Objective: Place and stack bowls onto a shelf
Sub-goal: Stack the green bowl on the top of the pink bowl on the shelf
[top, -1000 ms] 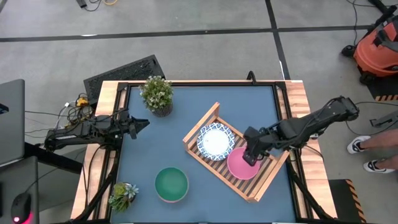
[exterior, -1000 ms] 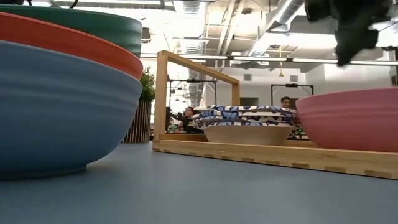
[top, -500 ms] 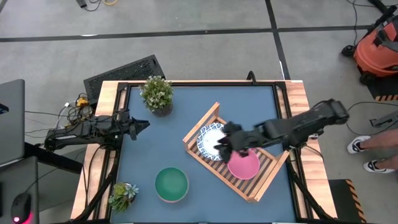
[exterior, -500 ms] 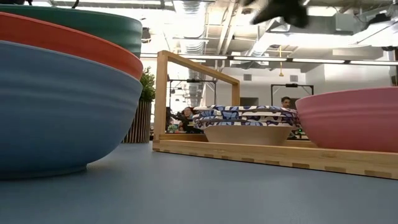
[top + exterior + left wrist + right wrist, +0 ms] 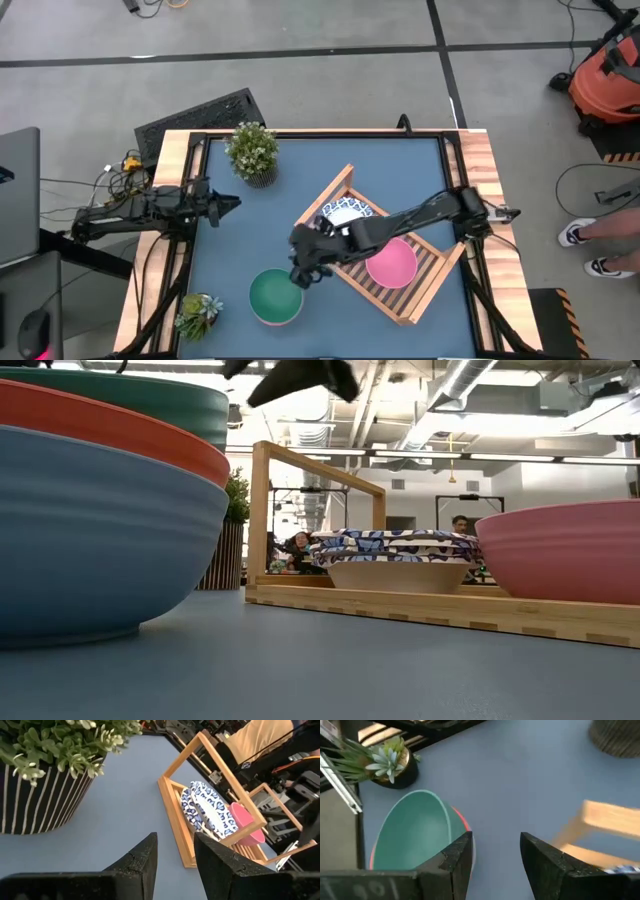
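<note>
The shelf (image 5: 400,285) is a light-wood rack with a slatted base and low side rails, lying at an angle on the blue table (image 5: 400,170). On its slats sit a white bowl with a blue patterned rim (image 5: 345,212) and, just beside it, a plain pink bowl (image 5: 391,264). In the low view the patterned bowl (image 5: 400,555) looks like more than one bowl nested together, and the pink bowl (image 5: 565,560) stands on the wooden base next to it.

Off the shelf, near its lower corner, stands a stack of bowls (image 5: 275,297): a green bowl on top, a red one under it and a light blue one at the bottom, as the low view shows close up (image 5: 100,510).

The right gripper (image 5: 305,272) reaches out past the shelf and hangs over the table between the shelf and the stack, at the edge of the green bowl (image 5: 412,832). Its fingers stand apart with nothing between them.

The left gripper (image 5: 228,201) waits away from the shelf, beside the striped pot of a green plant (image 5: 252,150), its fingers (image 5: 137,862) parted and empty. A second small plant (image 5: 197,314) stands just beside the stack.
</note>
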You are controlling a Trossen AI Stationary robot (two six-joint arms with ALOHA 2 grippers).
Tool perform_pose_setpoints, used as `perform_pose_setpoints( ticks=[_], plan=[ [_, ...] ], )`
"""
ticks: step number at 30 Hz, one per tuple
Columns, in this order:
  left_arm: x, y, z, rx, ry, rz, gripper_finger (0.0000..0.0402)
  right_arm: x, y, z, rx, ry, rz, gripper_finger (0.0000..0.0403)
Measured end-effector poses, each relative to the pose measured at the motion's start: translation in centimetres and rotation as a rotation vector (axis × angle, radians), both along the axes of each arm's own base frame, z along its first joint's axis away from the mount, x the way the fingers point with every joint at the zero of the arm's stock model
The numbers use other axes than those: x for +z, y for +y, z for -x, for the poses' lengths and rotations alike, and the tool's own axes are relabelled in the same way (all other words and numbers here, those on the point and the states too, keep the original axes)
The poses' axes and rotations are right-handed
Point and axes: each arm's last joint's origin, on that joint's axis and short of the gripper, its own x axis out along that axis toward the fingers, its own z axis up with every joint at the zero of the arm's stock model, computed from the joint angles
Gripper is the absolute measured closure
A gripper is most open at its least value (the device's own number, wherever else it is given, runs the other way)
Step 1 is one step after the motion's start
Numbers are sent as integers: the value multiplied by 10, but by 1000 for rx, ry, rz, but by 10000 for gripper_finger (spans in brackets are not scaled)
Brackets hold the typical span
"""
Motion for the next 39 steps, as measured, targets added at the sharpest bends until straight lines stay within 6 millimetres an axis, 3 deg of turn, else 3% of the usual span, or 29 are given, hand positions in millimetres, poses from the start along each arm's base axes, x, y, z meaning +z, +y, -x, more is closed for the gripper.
perform_pose_setpoints(
  ticks=[6,11,39],
  plan=[
    [-3,0,1,-11,29,9,289,-10,19,-22,49,19,32,214],
    [-5,-1,1,-27,47,16,289,-26,27,-29,62,65,50,214],
    [-6,0,2,-10,65,8,289,-41,26,-25,106,150,39,214]
  ],
)
